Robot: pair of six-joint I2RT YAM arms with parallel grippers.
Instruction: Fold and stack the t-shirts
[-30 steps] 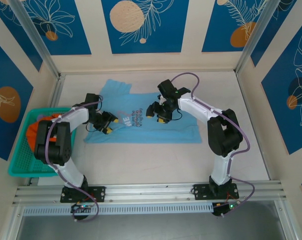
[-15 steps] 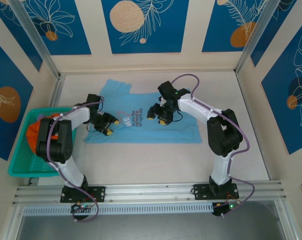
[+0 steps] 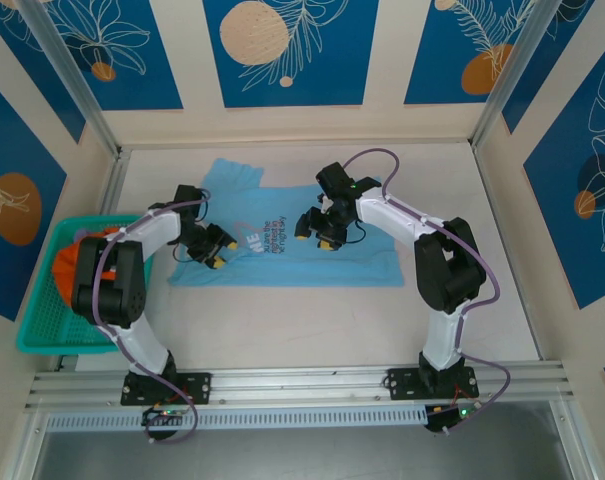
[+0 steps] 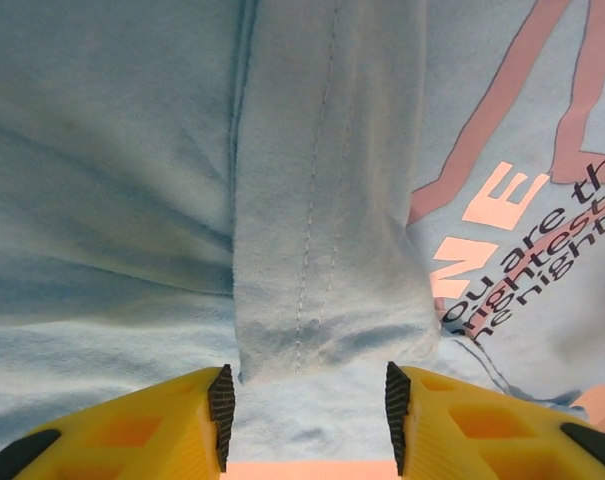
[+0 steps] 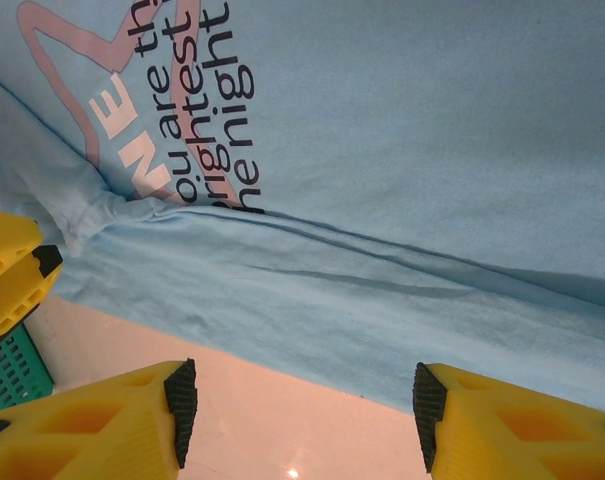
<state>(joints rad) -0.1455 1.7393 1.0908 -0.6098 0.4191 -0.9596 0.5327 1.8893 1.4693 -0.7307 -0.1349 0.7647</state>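
**Risk.** The left end effector (image 4: 307, 420) stands half open, with nothing pinched that we can see. The end of a narrow stitched fold of the t-shirt (image 3: 312, 258) lies just ahead of it and barely reaches its fingertips. We judge that closing here could catch only the top layer, or miss the fold altogether. Pulling on such a shallow bite would probably let the cloth slip out and the fold fall open.

The right end effector (image 5: 302, 400) stands wide and holds nothing. The shirt's edge runs ahead of it, and bare bench (image 5: 282, 440) lies under its fingertips. If it comes down at this spot it may meet the bench rather than the cloth. Should one side lift before the other, we expect the shirt to skew and the creases ahead of the right fingertips to deepen.

**Condition of the shirt.** It is light sky-blue and lies spread on the bench beneath both end effectors. Its chest lettering sits between them, in dark print beside pink and white. Soft ripples run outward from the fold ahead of the left fingertips.

A teal basket (image 3: 37, 325) stands beyond the left end effector's outer side, with orange cloth (image 3: 72, 262) in it.
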